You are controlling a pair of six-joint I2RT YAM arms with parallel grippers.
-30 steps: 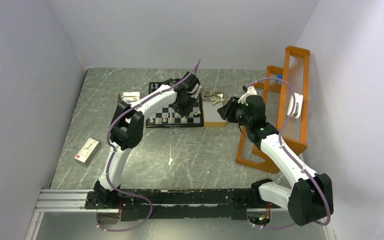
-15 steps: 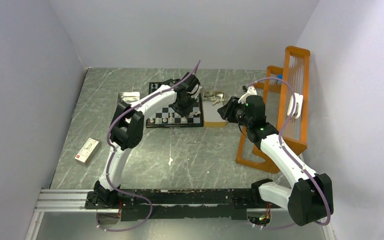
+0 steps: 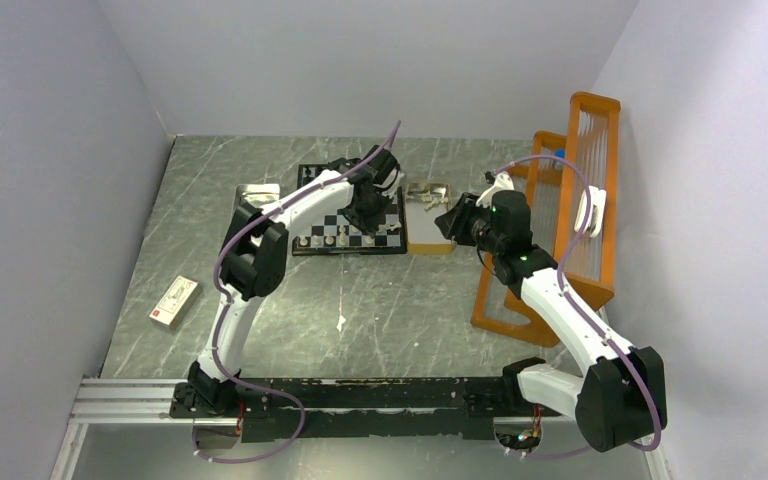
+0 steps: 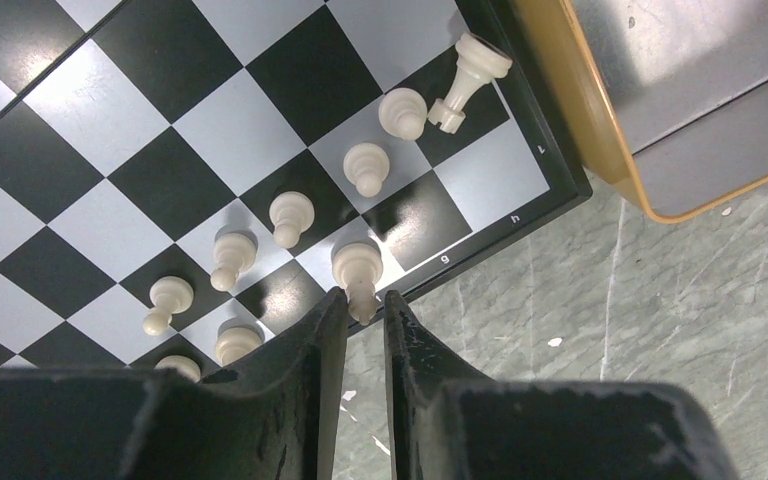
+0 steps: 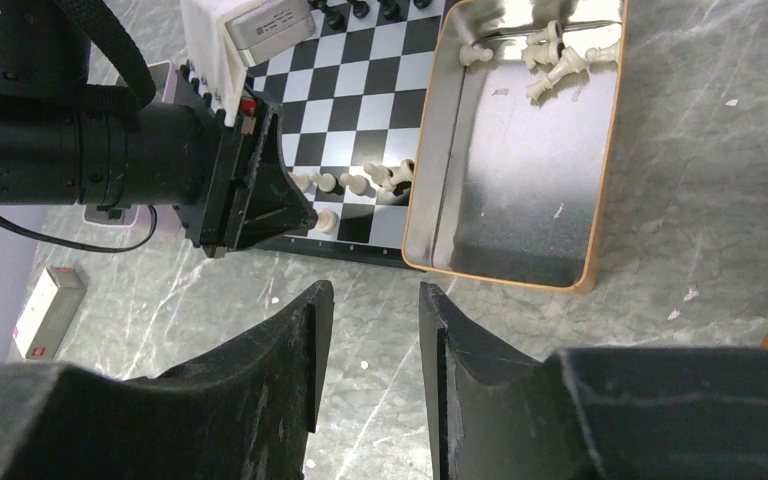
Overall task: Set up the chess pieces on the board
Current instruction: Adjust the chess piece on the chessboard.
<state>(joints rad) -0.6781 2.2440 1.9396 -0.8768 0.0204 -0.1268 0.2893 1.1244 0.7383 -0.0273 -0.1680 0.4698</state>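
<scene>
The board (image 4: 160, 130) lies under my left gripper (image 4: 365, 298), which is closing on the head of a cream chess piece (image 4: 358, 265) standing on the board's near edge row. A row of several more cream pieces (image 4: 290, 215) stands beside it, and one (image 4: 467, 78) lies tipped over near the corner. In the top view the left gripper (image 3: 365, 222) is over the board's (image 3: 322, 222) near right part. My right gripper (image 5: 370, 290) hangs open and empty over the table, short of the tan tray (image 5: 520, 180), which holds several loose cream pieces (image 5: 550, 55).
An orange rack (image 3: 580, 210) stands along the right wall. A silvery tray (image 3: 257, 192) sits left of the board and a small white and red box (image 3: 173, 302) lies at the left. Black pieces (image 5: 360, 10) stand on the board's far rows.
The left jaws have narrowed onto the cream piece at the board's near edge. Neither arm has visibly shifted.
</scene>
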